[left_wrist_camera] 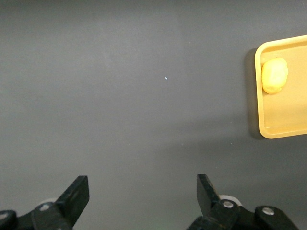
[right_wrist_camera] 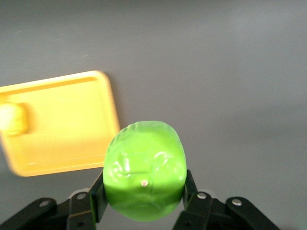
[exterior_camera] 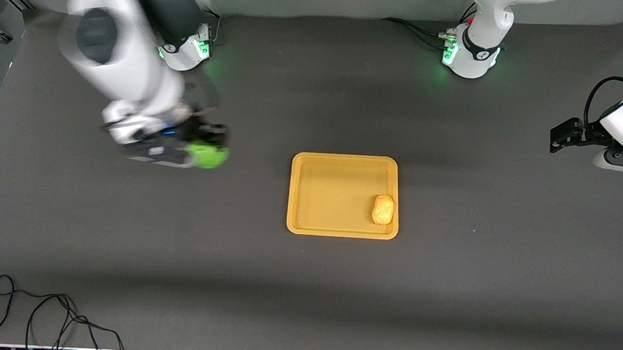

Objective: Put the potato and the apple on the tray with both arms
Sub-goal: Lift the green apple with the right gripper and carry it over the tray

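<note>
The yellow-orange tray (exterior_camera: 310, 196) lies mid-table. The yellow-tan potato (exterior_camera: 383, 209) lies in it, against the rim toward the left arm's end; it also shows in the left wrist view (left_wrist_camera: 274, 75) and the right wrist view (right_wrist_camera: 12, 119). My right gripper (exterior_camera: 206, 145) is shut on the green apple (exterior_camera: 207, 155) and holds it above the bare table, toward the right arm's end from the tray; the apple fills the right wrist view (right_wrist_camera: 145, 170) between the fingers. My left gripper (exterior_camera: 561, 136) is open and empty, waiting over the table's left-arm end, its fingertips (left_wrist_camera: 76, 191) wide apart.
The tray shows in the left wrist view (left_wrist_camera: 283, 132) and the right wrist view (right_wrist_camera: 62, 124). Black cables (exterior_camera: 48, 316) lie at the table's near edge toward the right arm's end. The arms' bases (exterior_camera: 469, 55) stand along the far edge.
</note>
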Available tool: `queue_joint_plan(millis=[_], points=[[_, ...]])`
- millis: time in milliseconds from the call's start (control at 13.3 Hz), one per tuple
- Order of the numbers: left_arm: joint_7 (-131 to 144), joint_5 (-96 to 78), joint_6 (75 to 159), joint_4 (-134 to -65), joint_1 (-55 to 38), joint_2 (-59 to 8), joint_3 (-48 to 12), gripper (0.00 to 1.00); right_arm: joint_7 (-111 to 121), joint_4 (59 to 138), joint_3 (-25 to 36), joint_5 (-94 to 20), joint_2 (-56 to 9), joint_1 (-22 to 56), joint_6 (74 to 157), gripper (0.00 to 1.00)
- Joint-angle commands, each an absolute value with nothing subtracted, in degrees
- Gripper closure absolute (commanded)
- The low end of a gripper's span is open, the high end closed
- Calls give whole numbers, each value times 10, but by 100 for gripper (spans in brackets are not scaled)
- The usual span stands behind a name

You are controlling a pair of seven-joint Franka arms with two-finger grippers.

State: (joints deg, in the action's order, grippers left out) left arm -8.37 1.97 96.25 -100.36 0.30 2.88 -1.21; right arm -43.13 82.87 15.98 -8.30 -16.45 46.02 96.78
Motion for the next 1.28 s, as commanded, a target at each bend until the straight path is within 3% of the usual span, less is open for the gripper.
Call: queue_joint_plan(millis=[0,301,678,1205], points=[[-74,20,992,-1021,4,41,-13,0,-559,685,170,-114,-292,524,966,71],[-81,21,975,-1034,4,47,-13,0,-633,656,164,-118,-388,588,1061,71],[-81,25,986,-1038,4,40,-13,0,-651,655,165,-117,-510,595,1214,71],[-81,29,976,-1044,2,40,-14,0,-654,654,165,-112,-578,598,1288,70]])
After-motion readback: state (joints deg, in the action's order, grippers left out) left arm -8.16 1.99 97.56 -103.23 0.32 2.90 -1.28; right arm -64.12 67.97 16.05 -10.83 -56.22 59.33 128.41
